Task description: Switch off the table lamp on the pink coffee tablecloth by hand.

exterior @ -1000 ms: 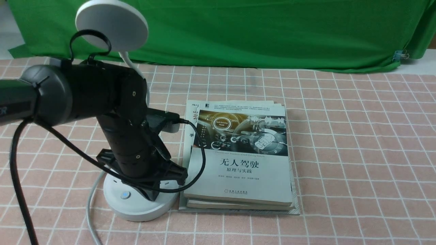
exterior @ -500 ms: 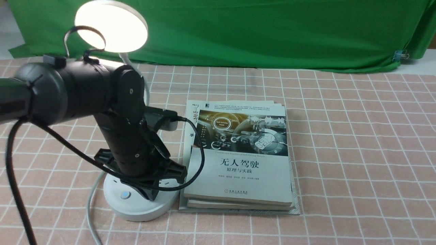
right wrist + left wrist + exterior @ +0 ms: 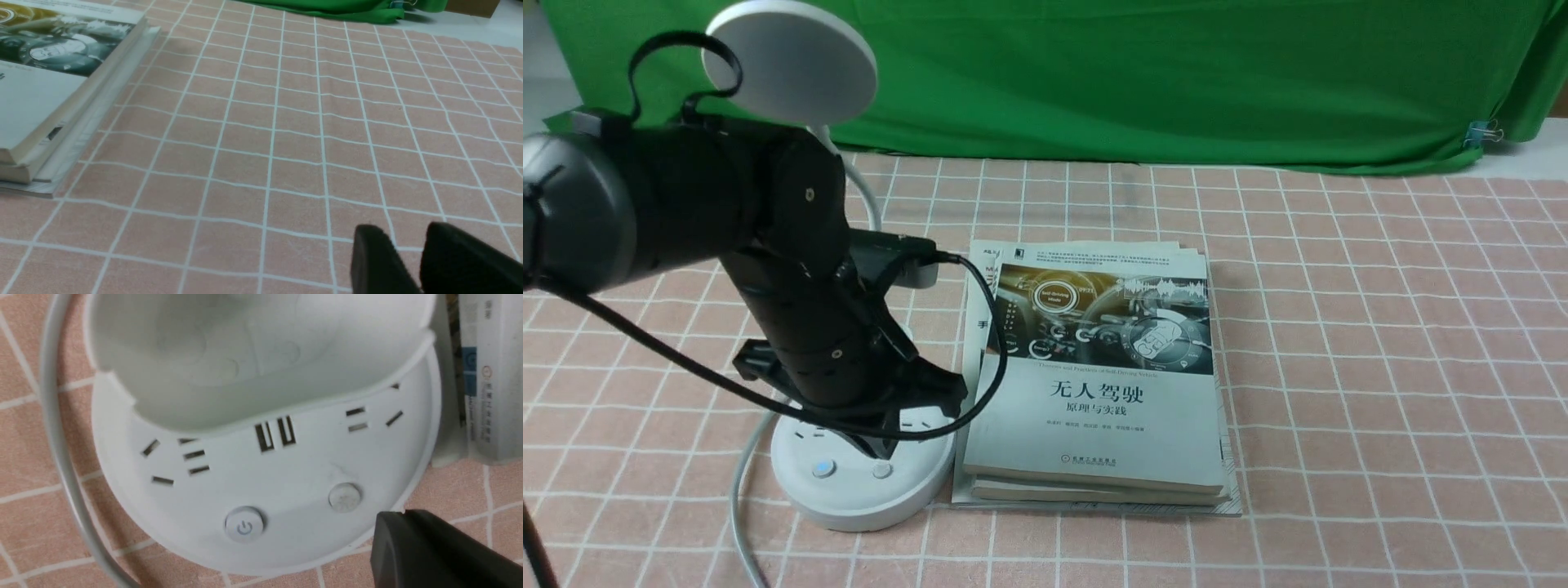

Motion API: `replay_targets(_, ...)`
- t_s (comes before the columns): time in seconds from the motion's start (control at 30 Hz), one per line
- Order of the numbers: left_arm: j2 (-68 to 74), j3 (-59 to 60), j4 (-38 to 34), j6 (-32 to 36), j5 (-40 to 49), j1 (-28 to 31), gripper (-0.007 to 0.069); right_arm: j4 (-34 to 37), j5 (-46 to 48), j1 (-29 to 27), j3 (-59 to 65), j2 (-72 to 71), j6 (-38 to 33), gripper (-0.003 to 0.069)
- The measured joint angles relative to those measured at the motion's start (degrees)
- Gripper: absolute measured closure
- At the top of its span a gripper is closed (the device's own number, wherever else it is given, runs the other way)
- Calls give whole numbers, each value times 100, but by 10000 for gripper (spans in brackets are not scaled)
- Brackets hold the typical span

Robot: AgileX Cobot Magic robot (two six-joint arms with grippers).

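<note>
The table lamp stands at the left on the pink coffee tablecloth. Its disc head is dark. Its round base shows a blue-lit power button and a second button. My left gripper is shut and empty, its tip a little above the base behind the second button. In the left wrist view the tip hangs just beside that button, apart from the power button. My right gripper hovers low over bare cloth, jaws a narrow gap apart, empty.
A stack of books lies right against the lamp base; it also shows in the right wrist view. The lamp's white cord runs off the front edge. A green cloth backdrop hangs behind.
The lamp head was dark, lit up half a second ago, and is dark again now. My left gripper has lifted off the base, uncovering the second button.
</note>
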Motion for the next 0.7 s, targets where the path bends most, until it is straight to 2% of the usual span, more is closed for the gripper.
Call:
replay_targets(0.23, -48, 66, 0, 11, 5, 0, 629, 0, 0, 0, 0, 0, 0, 419)
replay_targets(0.4, -628, 514, -51, 41, -188, 0, 629, 0, 0, 0, 0, 0, 0, 419)
replay_targets(0.63, -2763, 2056, -354, 24, -1332, 0, 629, 0, 0, 0, 0, 0, 0, 419)
replay_targets(0.7, -3669, 2689, -391, -21, -1951, 0, 629, 0, 0, 0, 0, 0, 0, 419)
